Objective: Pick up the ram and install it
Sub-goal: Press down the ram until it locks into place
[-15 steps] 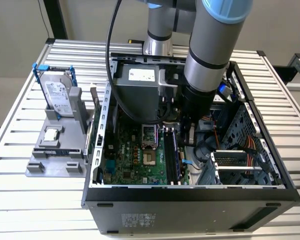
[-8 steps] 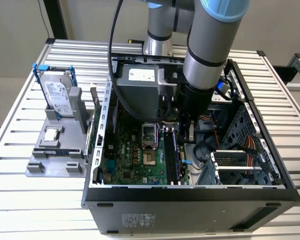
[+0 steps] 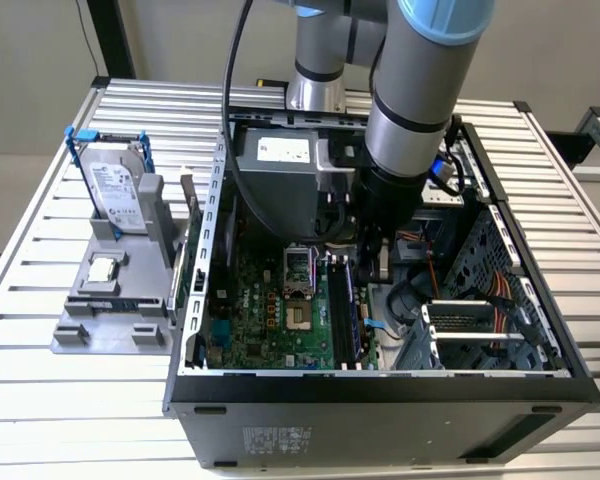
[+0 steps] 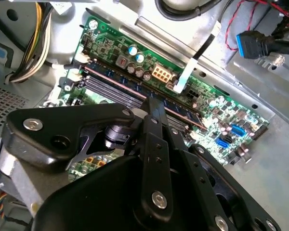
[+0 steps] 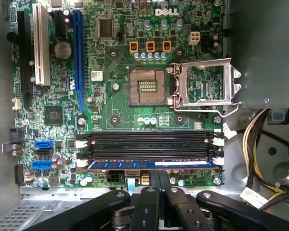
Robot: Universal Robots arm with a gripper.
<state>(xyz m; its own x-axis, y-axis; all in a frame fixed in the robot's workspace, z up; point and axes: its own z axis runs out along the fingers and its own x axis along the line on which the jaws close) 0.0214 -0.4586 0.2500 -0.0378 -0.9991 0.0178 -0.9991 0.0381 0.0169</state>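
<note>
Item: long, thin blue-green ram stick (image 5: 149,163), seated on edge in the motherboard slot nearest the gripper (image 5: 158,179), its long axis parallel to the empty black slots (image 5: 149,142) beside it. Black metal fingers (image 5: 153,192) drawn together just above the stick, gripping nothing that shows. Risk, as a judgement: one end may sit unlatched if pressed unevenly, leaving the stick tilted in the green motherboard (image 5: 115,96).
</note>
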